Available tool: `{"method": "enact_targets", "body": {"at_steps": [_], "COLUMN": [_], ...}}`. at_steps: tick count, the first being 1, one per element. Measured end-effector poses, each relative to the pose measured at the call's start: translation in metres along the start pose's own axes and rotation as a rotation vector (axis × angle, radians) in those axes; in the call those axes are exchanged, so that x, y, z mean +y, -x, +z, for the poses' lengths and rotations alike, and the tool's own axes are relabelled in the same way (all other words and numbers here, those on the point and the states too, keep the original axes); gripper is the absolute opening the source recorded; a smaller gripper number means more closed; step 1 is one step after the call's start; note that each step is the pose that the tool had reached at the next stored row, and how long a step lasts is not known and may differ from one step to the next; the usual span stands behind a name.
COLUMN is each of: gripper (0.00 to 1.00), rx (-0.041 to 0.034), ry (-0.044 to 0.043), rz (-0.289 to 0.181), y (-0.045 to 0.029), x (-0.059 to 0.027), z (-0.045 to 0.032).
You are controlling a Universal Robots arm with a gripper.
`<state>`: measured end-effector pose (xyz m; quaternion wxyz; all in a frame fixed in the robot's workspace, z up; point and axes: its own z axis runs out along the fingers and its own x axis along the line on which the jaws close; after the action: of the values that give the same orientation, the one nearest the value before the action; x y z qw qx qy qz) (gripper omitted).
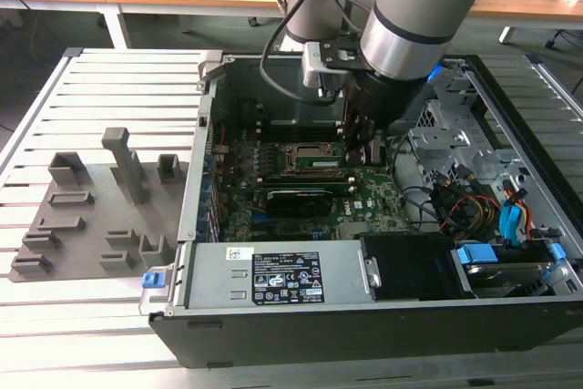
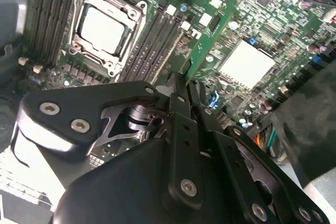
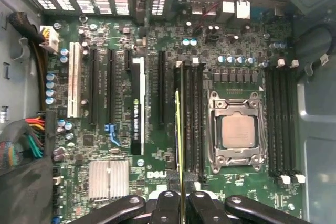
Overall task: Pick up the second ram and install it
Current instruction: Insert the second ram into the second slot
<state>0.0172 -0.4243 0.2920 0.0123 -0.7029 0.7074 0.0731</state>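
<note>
My gripper is shut on the second ram, a thin green stick seen edge-on between the fingers. The stick hangs lengthwise over the row of dark memory slots beside the CPU socket. In the second wrist view the ram runs out from the gripper as a green strip above the motherboard. In the exterior view the gripper is down inside the open computer case, next to the socket. Whether the stick touches a slot is hidden.
A black expansion card stands in a slot beside the memory slots. A second bank of slots lies beyond the socket. Cables and drive bays fill the case's right in the exterior view. A grey fixture sits outside the case at its left.
</note>
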Motion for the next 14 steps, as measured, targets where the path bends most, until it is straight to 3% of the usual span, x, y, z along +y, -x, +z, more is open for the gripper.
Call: {"method": "enact_targets", "body": {"at_steps": [5, 7, 10, 14], "gripper": [0.14, 0.14, 0.14, 0.14], "rx": [-0.001, -0.0008, -0.0003, 0.0019], "ry": [-0.0005, -0.0004, -0.0011, -0.0017], "rz": [0.0, 0.001, 0.006, 0.011], "y": [0.0044, 0.0059, 0.0137, 0.0156], "x": [0.0176, 0.0196, 0.0209, 0.0223], "z": [0.0076, 0.0117, 0.0221, 0.0262]}}
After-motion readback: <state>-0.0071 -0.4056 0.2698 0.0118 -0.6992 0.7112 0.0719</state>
